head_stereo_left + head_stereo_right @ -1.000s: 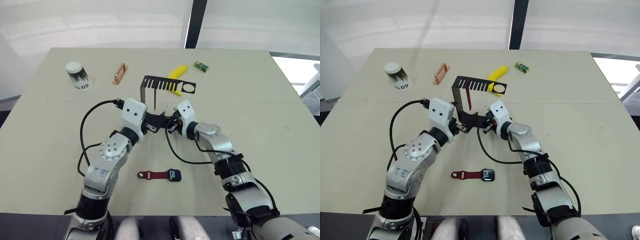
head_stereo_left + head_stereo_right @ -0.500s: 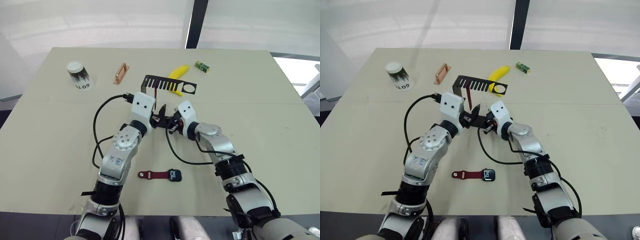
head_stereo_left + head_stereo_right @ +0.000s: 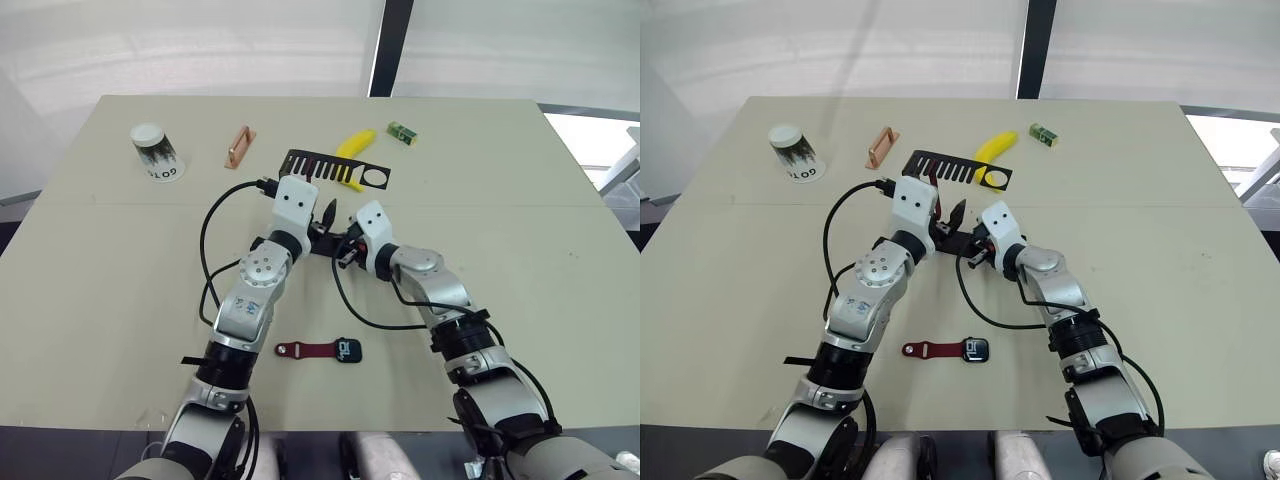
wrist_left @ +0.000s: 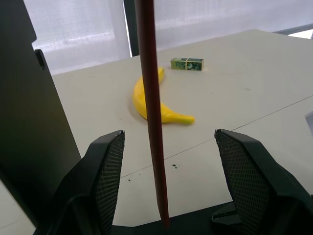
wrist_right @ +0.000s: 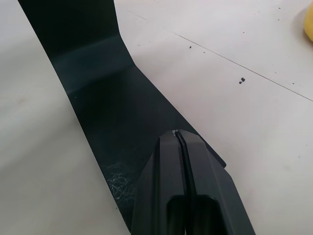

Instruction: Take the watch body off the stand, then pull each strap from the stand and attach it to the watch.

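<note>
The thin black sheet-metal stand (image 3: 940, 175) sits mid-table with 1 narrow maroon strap (image 4: 151, 117) hanging from its slotted arm. The left gripper (image 4: 168, 161) is part open, the strap between its fingers untouched. The right gripper (image 5: 180, 139) is pressed together flat on the stand's base. The dark watch body (image 3: 977, 349) lies nearer the robot, 1 strap fitted. The hanging strap looks light and floppy; pinch it low.

Silver-grey jointed arms, white wrist housings, black cables, black pincers
</note>
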Available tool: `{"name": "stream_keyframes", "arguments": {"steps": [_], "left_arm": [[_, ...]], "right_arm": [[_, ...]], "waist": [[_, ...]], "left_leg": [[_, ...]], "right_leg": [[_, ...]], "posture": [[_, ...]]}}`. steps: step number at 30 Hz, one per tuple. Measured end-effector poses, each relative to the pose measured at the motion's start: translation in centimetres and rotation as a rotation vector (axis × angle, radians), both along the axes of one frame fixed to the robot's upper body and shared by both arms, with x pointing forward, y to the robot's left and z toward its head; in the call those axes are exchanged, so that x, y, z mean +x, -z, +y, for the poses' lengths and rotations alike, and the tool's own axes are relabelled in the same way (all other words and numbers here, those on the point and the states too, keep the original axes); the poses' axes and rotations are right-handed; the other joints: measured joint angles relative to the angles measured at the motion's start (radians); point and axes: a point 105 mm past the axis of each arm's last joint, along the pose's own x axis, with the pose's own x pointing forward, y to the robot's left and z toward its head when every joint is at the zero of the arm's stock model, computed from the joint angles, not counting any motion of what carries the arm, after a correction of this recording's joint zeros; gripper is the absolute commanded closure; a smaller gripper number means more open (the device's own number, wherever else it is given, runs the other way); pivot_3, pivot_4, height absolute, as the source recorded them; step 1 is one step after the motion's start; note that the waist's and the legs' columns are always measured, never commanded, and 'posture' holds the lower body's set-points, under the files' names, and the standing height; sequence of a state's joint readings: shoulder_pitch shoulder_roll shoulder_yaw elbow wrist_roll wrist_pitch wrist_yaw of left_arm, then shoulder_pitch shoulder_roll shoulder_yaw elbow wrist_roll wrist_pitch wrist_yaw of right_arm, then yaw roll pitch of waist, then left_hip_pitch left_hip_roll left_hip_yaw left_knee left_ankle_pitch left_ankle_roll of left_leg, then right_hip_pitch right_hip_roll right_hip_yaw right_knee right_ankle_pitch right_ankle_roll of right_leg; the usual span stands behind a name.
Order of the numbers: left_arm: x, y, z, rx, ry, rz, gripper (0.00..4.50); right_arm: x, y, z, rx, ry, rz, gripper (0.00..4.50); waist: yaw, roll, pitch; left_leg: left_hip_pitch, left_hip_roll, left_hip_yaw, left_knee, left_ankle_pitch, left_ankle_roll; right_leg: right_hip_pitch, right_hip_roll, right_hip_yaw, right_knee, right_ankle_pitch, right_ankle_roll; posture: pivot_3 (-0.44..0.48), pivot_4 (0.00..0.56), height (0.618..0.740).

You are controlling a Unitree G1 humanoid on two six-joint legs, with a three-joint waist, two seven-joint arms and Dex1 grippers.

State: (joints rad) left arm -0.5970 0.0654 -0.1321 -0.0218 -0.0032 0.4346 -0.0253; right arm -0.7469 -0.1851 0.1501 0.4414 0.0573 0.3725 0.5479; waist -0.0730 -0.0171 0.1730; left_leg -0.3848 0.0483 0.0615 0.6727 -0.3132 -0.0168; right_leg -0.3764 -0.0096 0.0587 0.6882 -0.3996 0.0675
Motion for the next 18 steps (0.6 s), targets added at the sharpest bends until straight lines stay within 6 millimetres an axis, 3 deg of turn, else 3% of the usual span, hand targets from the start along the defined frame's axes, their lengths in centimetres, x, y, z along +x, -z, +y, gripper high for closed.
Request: {"name": "stream_keyframes", "arguments": {"steps": [2, 4, 7, 11, 12, 18], "left_arm": [[0.0, -0.02, -0.01, 0.0, 0.0, -0.003, 1.31], [0.02, -0.08, -0.02, 0.0, 0.0, -0.008, 1.73], [0.37, 0.0, -0.05, 0.002, -0.003, -0.005, 2.56], [0.37, -0.18, -0.03, -0.001, -0.007, -0.016, 4.3], [0.38, -0.22, 0.03, -0.004, -0.01, -0.018, 4.47], [0.32, -0.47, -0.11, -0.01, -0.007, -0.034, 4.47]], "right_arm": [[0.0, -0.01, -0.03, -0.001, 0.0, -0.001, 4.5], [0.0, -0.01, -0.04, -0.001, 0.001, -0.001, 4.5], [0.0, 0.0, -0.05, -0.002, 0.001, -0.001, 4.5], [0.02, -0.01, -0.11, -0.003, 0.002, -0.001, 4.5], [0.02, -0.01, -0.13, -0.003, 0.003, -0.001, 4.5], [-0.02, 0.05, -0.23, -0.003, 0.004, -0.001, 4.5]], "waist": [[0.0, 0.0, 0.0], [0.0, 0.0, 0.0], [0.0, 0.0, 0.0], [0.0, 0.0, 0.0], [0.001, 0.0, 0.0], [0.005, 0.0, 0.0]], "left_leg": [[0.0, 0.0, 0.0, 0.0, 0.0, 0.0], [0.0, 0.0, 0.0, 0.0, 0.0, 0.0], [0.0, 0.0, 0.0, 0.0, 0.0, 0.0], [0.0, 0.0, 0.0, 0.0, 0.0, 0.0], [0.0, 0.0, 0.0, 0.0, 0.0, 0.0], [0.0, 0.0, 0.0, 0.0, 0.0, 0.0]], "right_leg": [[0.0, 0.0, 0.0, 0.0, 0.0, 0.0], [0.0, 0.0, 0.0, 0.0, 0.0, 0.0], [0.0, 0.0, 0.0, 0.0, 0.0, 0.0], [0.0, 0.0, 0.0, 0.0, 0.0, 0.0], [0.0, 0.0, 0.0, 0.0, 0.0, 0.0], [0.0, 0.0, 0.0, 0.0, 0.0, 0.0]], "posture": [[0.0, 0.15, 0.74], [0.0, 0.15, 0.74], [0.0, 0.15, 0.74], [0.0, 0.15, 0.74], [0.0, 0.15, 0.74], [0.0, 0.15, 0.74]]}}
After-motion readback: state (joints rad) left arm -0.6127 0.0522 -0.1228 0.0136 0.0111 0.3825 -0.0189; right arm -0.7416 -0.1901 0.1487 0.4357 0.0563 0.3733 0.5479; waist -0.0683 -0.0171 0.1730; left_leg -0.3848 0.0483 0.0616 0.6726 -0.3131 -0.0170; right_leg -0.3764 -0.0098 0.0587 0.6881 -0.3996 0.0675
